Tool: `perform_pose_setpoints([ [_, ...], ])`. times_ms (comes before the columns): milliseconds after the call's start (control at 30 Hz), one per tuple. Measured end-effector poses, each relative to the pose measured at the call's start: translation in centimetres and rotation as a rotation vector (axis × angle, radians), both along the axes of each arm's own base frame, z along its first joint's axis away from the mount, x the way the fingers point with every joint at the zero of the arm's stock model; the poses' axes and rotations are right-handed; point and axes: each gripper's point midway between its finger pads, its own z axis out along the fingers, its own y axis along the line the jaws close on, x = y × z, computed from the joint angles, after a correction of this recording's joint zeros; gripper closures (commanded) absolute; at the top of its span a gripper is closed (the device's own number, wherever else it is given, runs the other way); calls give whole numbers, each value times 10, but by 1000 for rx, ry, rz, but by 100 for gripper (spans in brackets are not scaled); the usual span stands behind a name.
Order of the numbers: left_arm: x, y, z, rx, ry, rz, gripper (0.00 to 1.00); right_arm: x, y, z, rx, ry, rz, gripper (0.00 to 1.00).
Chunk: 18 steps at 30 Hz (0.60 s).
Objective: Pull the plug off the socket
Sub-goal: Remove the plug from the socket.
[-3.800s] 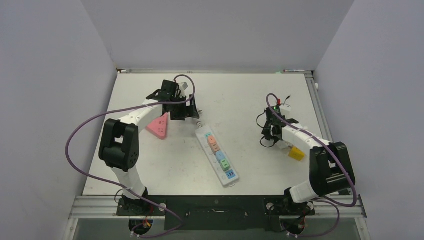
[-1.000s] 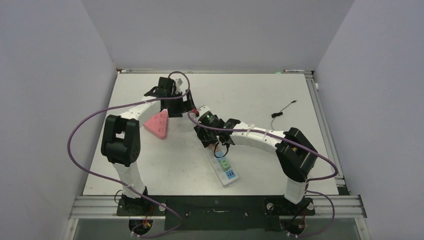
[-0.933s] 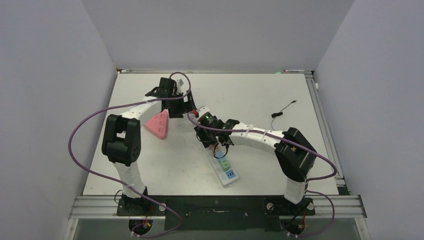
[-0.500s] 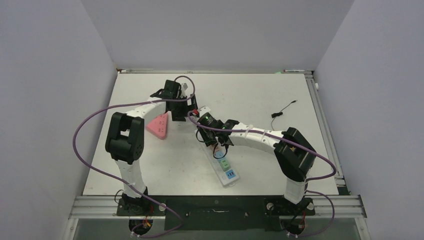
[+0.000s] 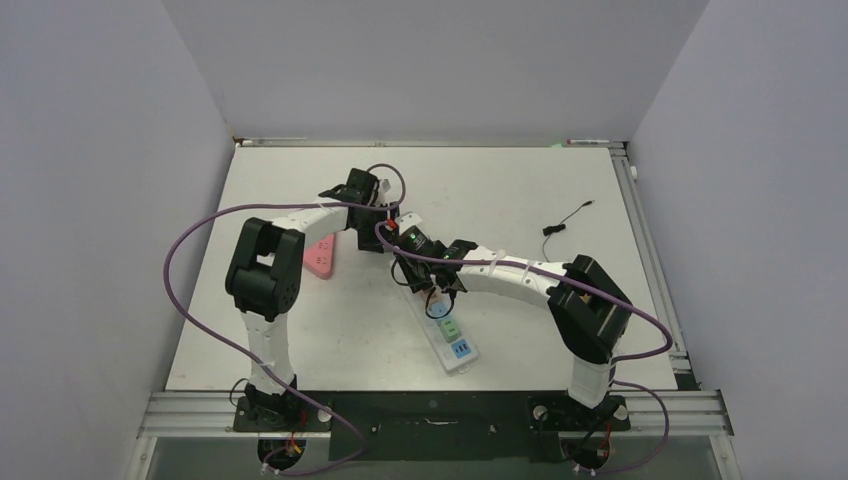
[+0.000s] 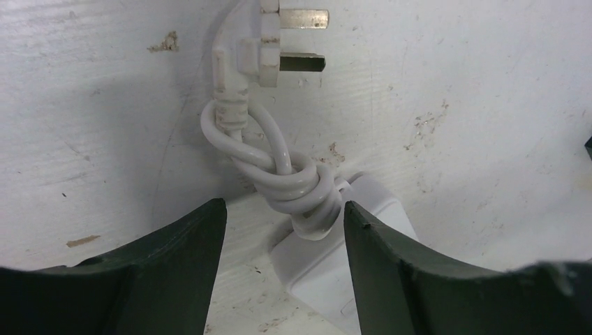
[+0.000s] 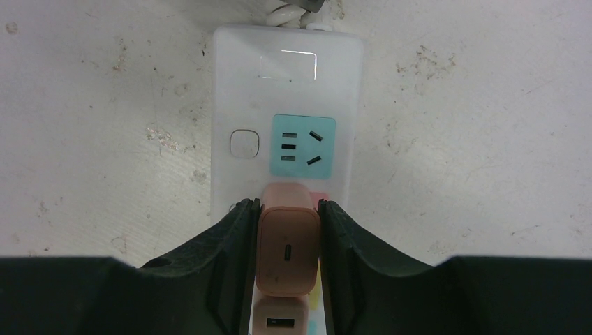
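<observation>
A white power strip (image 5: 457, 347) lies at the table's middle, several coloured plugs in its sockets. In the right wrist view the strip (image 7: 287, 91) has a free teal socket (image 7: 302, 149). Just below it stands an orange plug (image 7: 287, 250), with a second peach plug (image 7: 280, 322) behind. My right gripper (image 7: 287, 209) is shut on the orange plug, one finger on each side; it also shows in the top view (image 5: 426, 284). My left gripper (image 6: 283, 209) is open, its fingers either side of the strip's coiled white cord (image 6: 297, 185) at the strip's far end (image 6: 349, 258); it shows in the top view (image 5: 386, 222).
The cord's own three-pin plug (image 6: 279, 42) lies loose on the table beyond the coil. A pink triangular socket block (image 5: 320, 258) lies left of the strip, under the left arm. A thin black cable (image 5: 565, 218) lies at the right.
The right arm came from the table's right side to the strip and has stayed on the orange plug. In the last second the left gripper came down to the strip's cord end.
</observation>
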Motion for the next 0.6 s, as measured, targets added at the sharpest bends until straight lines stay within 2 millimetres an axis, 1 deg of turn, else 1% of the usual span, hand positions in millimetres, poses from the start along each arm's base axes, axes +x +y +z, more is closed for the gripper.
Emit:
perform_pose_setpoints([
  [167, 2, 0, -1, 18, -11, 2, 44, 0, 1, 0, -2, -5, 0, 82],
  [267, 3, -1, -1, 22, -16, 3, 48, 0, 1, -1, -1, -9, 1, 83],
  [333, 2, -2, -2, 24, -20, 0, 53, 0, 1, -1, 1, -12, 0, 85],
  [433, 4, -6, -2, 25, -25, -4, 64, 0, 2, -1, 1, -17, 2, 87],
  [600, 6, -11, -1, 28, -33, -13, 77, -1, 4, -1, -2, -29, 8, 88],
])
